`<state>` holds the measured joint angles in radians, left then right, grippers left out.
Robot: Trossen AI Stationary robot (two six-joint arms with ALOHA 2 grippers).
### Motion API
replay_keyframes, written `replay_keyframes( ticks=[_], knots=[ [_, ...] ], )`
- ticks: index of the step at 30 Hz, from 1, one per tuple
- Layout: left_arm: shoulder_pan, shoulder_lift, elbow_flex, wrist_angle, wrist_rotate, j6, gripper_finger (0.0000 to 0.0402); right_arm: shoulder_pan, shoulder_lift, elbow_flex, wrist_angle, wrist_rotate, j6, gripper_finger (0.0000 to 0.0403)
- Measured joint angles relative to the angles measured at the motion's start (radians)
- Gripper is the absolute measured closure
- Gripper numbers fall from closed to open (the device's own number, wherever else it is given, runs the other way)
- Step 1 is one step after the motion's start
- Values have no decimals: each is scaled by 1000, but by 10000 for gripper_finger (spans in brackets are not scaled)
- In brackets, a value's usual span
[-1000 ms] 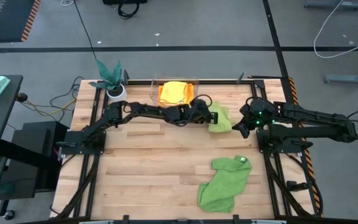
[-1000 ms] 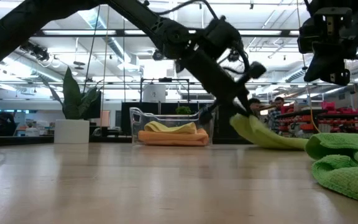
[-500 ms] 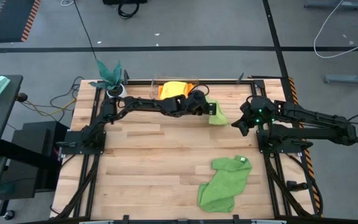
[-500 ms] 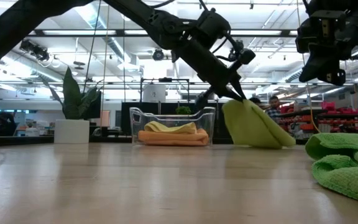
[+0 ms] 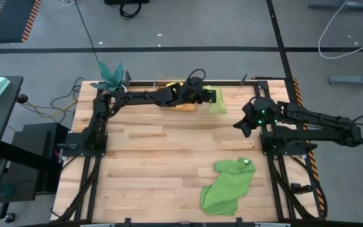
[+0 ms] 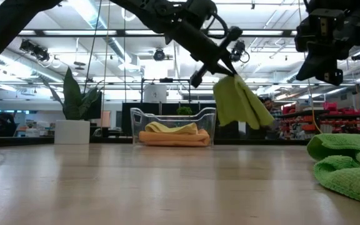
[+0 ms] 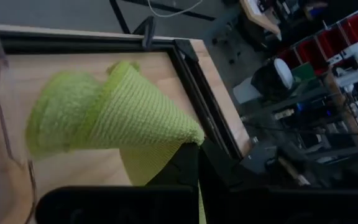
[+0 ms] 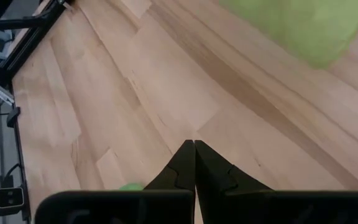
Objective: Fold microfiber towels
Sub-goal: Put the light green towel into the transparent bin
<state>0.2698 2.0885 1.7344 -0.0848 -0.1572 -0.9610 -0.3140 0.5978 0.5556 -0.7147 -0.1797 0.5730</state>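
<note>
High view: left gripper (image 5: 208, 96) is clenched on the lime green towel (image 5: 217, 101), held at the far edge just right of the clear bin (image 5: 159, 82), presumably for dropping onto the stack. Right gripper (image 5: 239, 126) is parked over the right side, closed on nothing. The larger mid-green towel (image 5: 227, 185) is left crumpled near right.

Low view: the lime towel is seen hanging clear of the table (image 6: 136, 181), lifted but not yet high enough to pass the bin wall. The yellow towel (image 6: 167, 127) is stacked on the orange towel (image 6: 174, 139) inside the bin.

Left wrist view: folded lime cloth is pinched by one edge, bin wall alongside.

Right wrist view: fingers are pressed together, bare wood below; likely kept out of the way.
</note>
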Motion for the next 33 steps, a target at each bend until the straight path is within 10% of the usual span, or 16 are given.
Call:
replay_keyframes(
  ticks=[14, 33],
  knots=[
    [162, -4, 383, -441, 83, 187, 397, 0, 30, 0, 46, 0, 11, 396],
    [313, 28, 384, -868, 227, 254, 397, 0, 30, 0, 65, 25, 56, 397]
  ],
)
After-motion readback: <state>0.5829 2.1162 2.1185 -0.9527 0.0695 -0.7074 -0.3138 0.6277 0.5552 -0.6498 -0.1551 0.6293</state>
